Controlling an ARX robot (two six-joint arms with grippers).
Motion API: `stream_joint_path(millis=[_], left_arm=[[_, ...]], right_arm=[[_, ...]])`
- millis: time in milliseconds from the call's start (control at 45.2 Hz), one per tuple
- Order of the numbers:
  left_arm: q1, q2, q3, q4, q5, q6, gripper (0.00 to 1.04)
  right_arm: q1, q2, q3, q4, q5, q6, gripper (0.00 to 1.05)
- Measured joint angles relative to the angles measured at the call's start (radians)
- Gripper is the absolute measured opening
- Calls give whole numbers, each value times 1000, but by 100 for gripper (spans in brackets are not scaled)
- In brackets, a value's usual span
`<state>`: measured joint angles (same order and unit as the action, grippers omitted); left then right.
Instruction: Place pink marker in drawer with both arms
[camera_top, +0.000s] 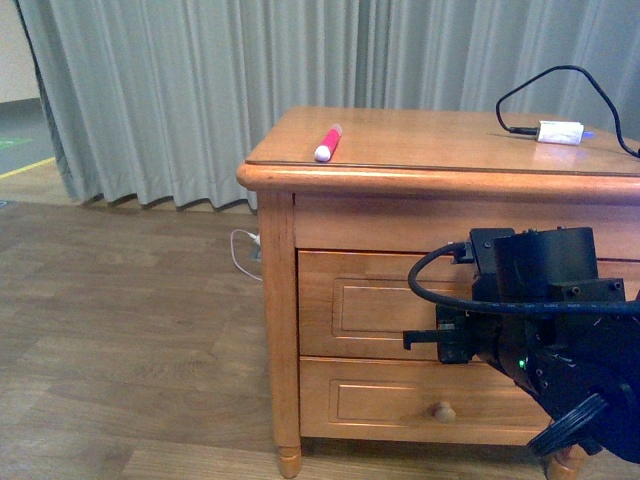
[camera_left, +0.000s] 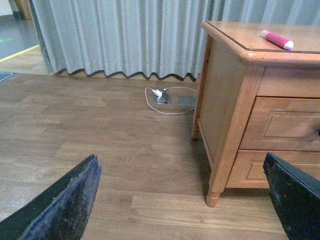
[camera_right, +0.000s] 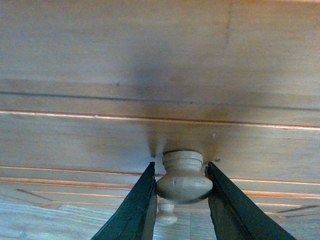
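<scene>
The pink marker (camera_top: 328, 142) (camera_left: 276, 39) lies on the cabinet top near its front left corner, pale cap toward the front edge. Below it the upper drawer (camera_top: 370, 305) (camera_left: 287, 125) (camera_right: 150, 135) looks closed. My right gripper (camera_top: 440, 340) (camera_right: 181, 170) is shut on that drawer's round wooden knob (camera_right: 183, 180), one finger on each side. The bulky black right arm hides the knob in the front view. My left gripper (camera_left: 181, 160) hangs open low over the floor, left of the cabinet, with nothing between its fingers (camera_left: 65, 200).
A white adapter (camera_top: 560, 131) with a black cable rests at the cabinet top's back right. The lower drawer (camera_top: 400, 400) has its own knob (camera_top: 443, 411). A floor socket with a white cable (camera_left: 162, 95) sits by the grey curtain (camera_top: 150, 90). A cabinet leg (camera_left: 213, 198) stands nearby.
</scene>
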<state>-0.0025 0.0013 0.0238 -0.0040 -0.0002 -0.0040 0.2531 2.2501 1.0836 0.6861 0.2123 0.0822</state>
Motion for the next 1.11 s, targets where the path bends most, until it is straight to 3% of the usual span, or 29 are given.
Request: stream_joint_path(millis=[354, 775, 974, 1107], left_arm=[[0, 0, 0, 0, 0, 0, 99], [0, 0, 0, 0, 0, 0, 99], [0, 0, 0, 0, 0, 0, 99], [0, 0, 0, 0, 0, 0, 99]], right_arm=[[-3, -58, -58, -43, -24, 21, 23], [50, -441, -499, -195, -46, 11, 23], [69, -587, -640, -197, -31, 33, 55], [54, -747, -691, -285, -47, 55, 76]])
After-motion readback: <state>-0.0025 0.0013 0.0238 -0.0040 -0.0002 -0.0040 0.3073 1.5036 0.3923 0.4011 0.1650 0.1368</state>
